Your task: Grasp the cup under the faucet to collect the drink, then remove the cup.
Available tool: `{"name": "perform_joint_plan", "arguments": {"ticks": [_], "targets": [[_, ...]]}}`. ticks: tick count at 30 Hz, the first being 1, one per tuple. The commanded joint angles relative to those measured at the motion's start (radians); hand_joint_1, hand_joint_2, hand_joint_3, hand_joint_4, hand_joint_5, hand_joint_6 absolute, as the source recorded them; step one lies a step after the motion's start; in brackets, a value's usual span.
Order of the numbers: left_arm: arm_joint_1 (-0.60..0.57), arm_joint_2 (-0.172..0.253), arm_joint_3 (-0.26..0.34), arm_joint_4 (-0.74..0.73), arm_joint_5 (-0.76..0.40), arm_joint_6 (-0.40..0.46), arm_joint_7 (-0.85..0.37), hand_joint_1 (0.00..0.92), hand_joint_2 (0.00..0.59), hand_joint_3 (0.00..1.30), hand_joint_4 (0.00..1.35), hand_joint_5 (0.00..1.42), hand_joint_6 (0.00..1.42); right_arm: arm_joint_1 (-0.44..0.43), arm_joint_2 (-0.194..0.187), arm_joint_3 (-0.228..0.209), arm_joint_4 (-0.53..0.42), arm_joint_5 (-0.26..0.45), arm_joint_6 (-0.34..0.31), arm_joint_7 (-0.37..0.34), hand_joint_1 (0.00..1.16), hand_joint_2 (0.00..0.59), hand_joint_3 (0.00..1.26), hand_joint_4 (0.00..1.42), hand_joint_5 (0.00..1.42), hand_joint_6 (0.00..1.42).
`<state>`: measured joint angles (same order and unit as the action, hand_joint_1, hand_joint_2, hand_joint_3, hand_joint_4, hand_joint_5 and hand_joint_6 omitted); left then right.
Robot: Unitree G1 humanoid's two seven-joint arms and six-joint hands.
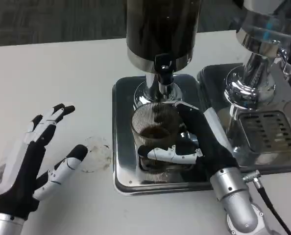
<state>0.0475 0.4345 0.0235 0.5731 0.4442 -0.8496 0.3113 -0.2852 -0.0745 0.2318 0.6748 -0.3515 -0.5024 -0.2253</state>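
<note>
While right hand (197,142) grips cup (154,128), tray-edged

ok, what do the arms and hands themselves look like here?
Both forearms are silver, ribbed metal cylinders. The left hand has a white back plate, a black palm side and fingers in white segments with black tips. The right hand looks mostly black from here, with white finger segments. A black cable with a silver plug runs off the right forearm.
</note>
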Motion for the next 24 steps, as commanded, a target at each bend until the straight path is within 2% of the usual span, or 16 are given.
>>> {"name": "perform_joint_plan", "arguments": {"ticks": [1, 9, 16, 24], "targets": [[0.014, 0.012, 0.002, -0.011, 0.000, 0.009, 0.003, 0.000, 0.181, 0.19, 0.02, 0.14, 0.00, 0.009, 0.003, -0.005, 0.000, -0.013, -0.004, -0.028, 0.99, 0.120, 0.65, 0.68, 0.63, 0.70], [0.010, 0.010, 0.001, -0.006, 0.002, 0.004, 0.007, 0.000, 0.181, 0.19, 0.02, 0.14, 0.00, 0.019, -0.001, -0.015, -0.027, -0.025, -0.004, -0.073, 1.00, 0.109, 0.67, 0.70, 0.65, 0.75], [0.001, 0.006, -0.005, 0.003, 0.003, 0.003, 0.007, 0.000, 0.181, 0.19, 0.02, 0.14, 0.00, 0.022, -0.006, -0.025, -0.039, -0.021, -0.003, -0.080, 1.01, 0.110, 0.67, 0.69, 0.65, 0.75], [-0.007, 0.001, -0.011, 0.009, 0.004, 0.001, 0.007, 0.000, 0.181, 0.19, 0.02, 0.14, 0.00, 0.032, -0.012, -0.042, -0.096, 0.004, 0.008, -0.039, 1.01, 0.110, 0.67, 0.69, 0.66, 0.78]]}}
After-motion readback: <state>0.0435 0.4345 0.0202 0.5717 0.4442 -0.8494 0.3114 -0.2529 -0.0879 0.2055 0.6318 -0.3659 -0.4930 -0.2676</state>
